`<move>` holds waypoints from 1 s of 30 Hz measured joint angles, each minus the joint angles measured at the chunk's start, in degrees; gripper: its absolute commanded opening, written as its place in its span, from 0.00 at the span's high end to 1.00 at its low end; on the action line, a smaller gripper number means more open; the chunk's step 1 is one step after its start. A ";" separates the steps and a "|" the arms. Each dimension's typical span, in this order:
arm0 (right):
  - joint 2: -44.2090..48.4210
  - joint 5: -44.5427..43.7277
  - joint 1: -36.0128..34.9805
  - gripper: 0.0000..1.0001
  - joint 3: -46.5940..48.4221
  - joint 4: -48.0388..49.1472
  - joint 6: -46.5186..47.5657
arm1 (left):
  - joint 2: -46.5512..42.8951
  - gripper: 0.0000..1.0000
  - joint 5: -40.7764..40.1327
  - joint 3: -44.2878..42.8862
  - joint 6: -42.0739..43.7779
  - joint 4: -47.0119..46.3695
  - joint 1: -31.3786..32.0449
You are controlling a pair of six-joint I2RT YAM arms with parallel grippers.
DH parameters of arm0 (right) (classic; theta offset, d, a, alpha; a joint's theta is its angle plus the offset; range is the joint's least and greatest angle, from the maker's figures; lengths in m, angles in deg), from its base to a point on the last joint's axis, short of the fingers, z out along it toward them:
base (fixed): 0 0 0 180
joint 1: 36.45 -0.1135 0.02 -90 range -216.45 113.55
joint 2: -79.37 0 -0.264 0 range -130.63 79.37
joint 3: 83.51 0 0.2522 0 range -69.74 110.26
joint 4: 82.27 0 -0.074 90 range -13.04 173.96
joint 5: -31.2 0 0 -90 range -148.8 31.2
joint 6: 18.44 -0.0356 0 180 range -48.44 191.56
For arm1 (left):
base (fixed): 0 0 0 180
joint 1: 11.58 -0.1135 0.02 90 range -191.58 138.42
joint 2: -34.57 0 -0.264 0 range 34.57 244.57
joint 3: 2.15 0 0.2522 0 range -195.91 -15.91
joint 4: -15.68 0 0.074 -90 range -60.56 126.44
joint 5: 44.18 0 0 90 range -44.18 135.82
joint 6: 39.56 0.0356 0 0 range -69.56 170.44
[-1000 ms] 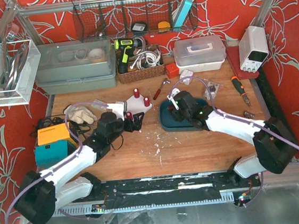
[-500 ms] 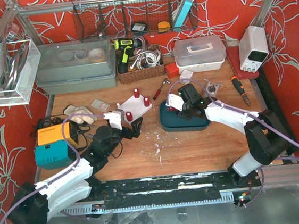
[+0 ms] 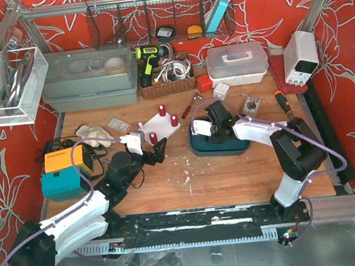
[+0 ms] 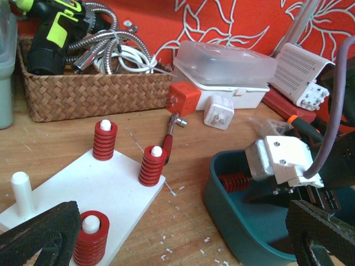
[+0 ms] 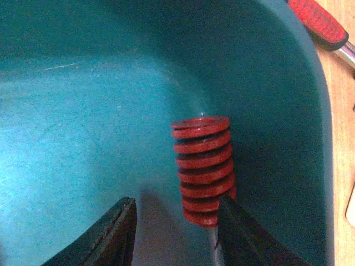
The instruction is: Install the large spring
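Note:
The large spring [image 5: 203,169], red, lies on its side on the floor of the teal tray [image 5: 66,111] and also shows in the left wrist view [image 4: 236,182]. My right gripper [image 5: 176,209] reaches down into the tray [image 3: 195,149]. Its jaws are narrowed but open: the right finger [image 5: 244,233] meets the spring's near end and the left finger [image 5: 105,238] stands apart from it. The white peg plate [image 4: 83,183] carries three red springs and one bare peg [image 4: 21,191]. My left gripper [image 4: 177,224] hovers wide open and empty at the near side of the plate [image 3: 160,123].
A red-handled tool [image 4: 166,145] lies between plate and tray. Behind stand a wicker basket [image 4: 94,91] with a drill, a red cube [image 4: 184,100], a white charger [image 4: 217,112] and a clear lidded box [image 4: 224,66]. Orange and teal boxes [image 3: 64,170] sit at the left.
My right gripper has moved down into the tray and its jaws have narrowed around the spring's end. The left gripper drew back a little from the peg plate.

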 measured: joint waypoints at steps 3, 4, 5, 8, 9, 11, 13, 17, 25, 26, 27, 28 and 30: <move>-1.66 0.07 0.02 0.56 1.20 -0.02 1.40 | -0.07 0.00 -0.37 0.00 0.00 0.02 0.00; -2.21 0.04 0.02 0.56 1.66 0.00 1.75 | -0.11 0.00 -0.39 0.00 0.00 0.02 0.00; -2.69 0.02 0.02 0.56 2.05 0.00 2.10 | -0.17 0.00 -0.42 0.00 -0.02 0.04 0.00; -3.52 -0.22 0.07 0.56 2.64 0.35 2.78 | -0.55 0.00 -0.44 0.00 -0.02 0.02 0.00; -3.69 -0.33 0.13 0.55 2.71 0.50 2.84 | -0.70 0.00 -0.44 0.00 -0.02 0.02 0.00; -4.31 -0.90 0.35 0.55 3.23 0.66 2.93 | -0.87 0.00 -0.44 0.00 -0.02 0.02 0.00; -5.42 -1.16 0.63 0.54 4.13 0.55 3.04 | -0.96 0.00 -0.46 0.00 -0.02 0.02 0.00; -6.71 -0.81 1.55 0.51 5.11 -0.92 3.30 | -1.05 0.00 -0.72 0.00 -0.02 0.04 0.00; -6.86 1.36 2.58 0.55 7.21 -6.58 3.45 | -1.95 0.00 -1.14 0.04 -0.02 0.04 0.00; -6.93 1.77 2.67 0.57 7.37 -7.19 3.48 | -1.97 0.00 -1.27 0.04 0.00 0.02 0.00; -7.04 2.29 2.67 0.58 7.74 -8.09 3.45 | -1.97 0.00 -1.31 0.04 -0.02 0.04 0.00; -7.26 2.62 2.67 0.58 8.17 -8.76 3.43 | -1.97 0.00 -1.38 0.04 -0.02 0.04 0.00; -7.89 3.28 2.67 0.54 9.01 -9.75 3.43 | -1.97 0.00 -1.44 0.04 -0.02 0.04 0.00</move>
